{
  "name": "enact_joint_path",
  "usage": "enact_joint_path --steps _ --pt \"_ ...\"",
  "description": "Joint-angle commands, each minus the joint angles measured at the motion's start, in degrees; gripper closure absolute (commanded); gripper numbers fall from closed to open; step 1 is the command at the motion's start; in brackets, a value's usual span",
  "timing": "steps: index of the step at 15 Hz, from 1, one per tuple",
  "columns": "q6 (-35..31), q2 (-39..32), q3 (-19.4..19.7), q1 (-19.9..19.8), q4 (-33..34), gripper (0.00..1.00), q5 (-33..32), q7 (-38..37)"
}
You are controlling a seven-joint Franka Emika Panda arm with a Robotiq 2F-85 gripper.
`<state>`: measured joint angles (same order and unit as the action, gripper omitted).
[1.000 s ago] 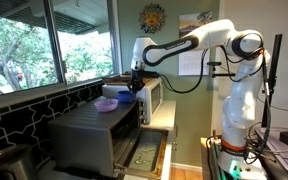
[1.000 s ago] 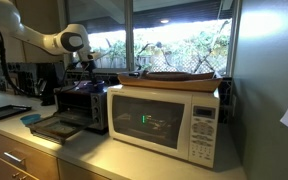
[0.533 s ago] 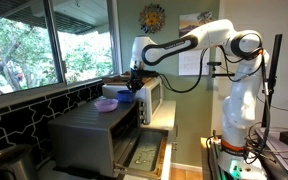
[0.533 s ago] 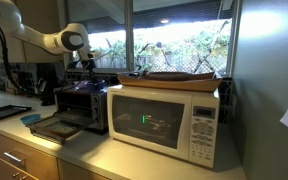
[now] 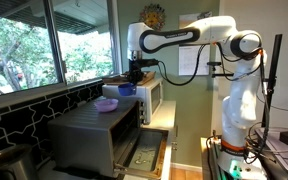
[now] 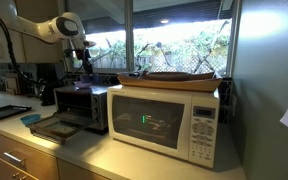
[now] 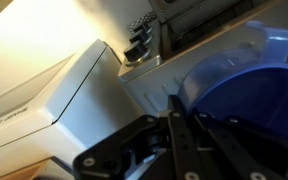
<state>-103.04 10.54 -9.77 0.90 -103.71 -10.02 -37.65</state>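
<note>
**Hand holding the blue bowl above the toaster oven**

The arm reaches out from its stand towards the window, with the hand point(image 5: 134, 75) pointing straight down above the toaster oven point(image 5: 94, 130). A blue bowl point(image 5: 127, 90) hangs from the hand, above the end of the oven's top nearest the microwave point(image 5: 152, 98). In that exterior view the fingertips come down to about the bowl's rim.

In the wrist view the blue bowl point(image 7: 249, 110) fills the right side, and the dark fingers of the hand point(image 7: 181, 125) rise from the bottom edge at its rim. That view is blurred. The hand is clenched on the rim.

A pale lavender bowl point(image 5: 106, 104) rests on the oven's top, near the blue bowl and on the side away from the microwave.

In an exterior view the hand point(image 6: 81, 62) hangs in front of the window above the toaster oven point(image 6: 82, 105). The oven door is folded down, and a dark tray point(image 6: 54, 127) lies further along the tabletop. The white microwave point(image 6: 164, 118) stands just beside the oven on the same tabletop point(image 6: 94, 152). A wooden tray with raised sides lies on top of the microwave. A small blue item point(image 6: 31, 119) lies on the tabletop near the tray.
</note>
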Motion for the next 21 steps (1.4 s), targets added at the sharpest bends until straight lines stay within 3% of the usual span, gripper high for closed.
enact_joint_path --steps 1,5,8,9,13,14,21 --pt "10.20 -5.45 -2.16 2.36 9.76 0.99 -5.43 3.99" --pt "16.76 -10.69 -4.55 5.97 17.30 0.99 -11.31 7.43" --pt "16.55 -13.70 -4.68 8.48 21.20 0.99 -13.32 9.64" --pt "15.03 -10.88 -3.71 8.36 17.16 0.94 -11.91 7.44" --pt "15.01 -13.26 -3.50 9.42 20.09 0.94 -12.31 8.64" --pt "15.01 -13.36 -3.45 9.42 20.23 0.99 -12.33 8.75" --pt "15.06 -13.69 -4.37 12.23 21.88 0.99 -21.19 8.21"
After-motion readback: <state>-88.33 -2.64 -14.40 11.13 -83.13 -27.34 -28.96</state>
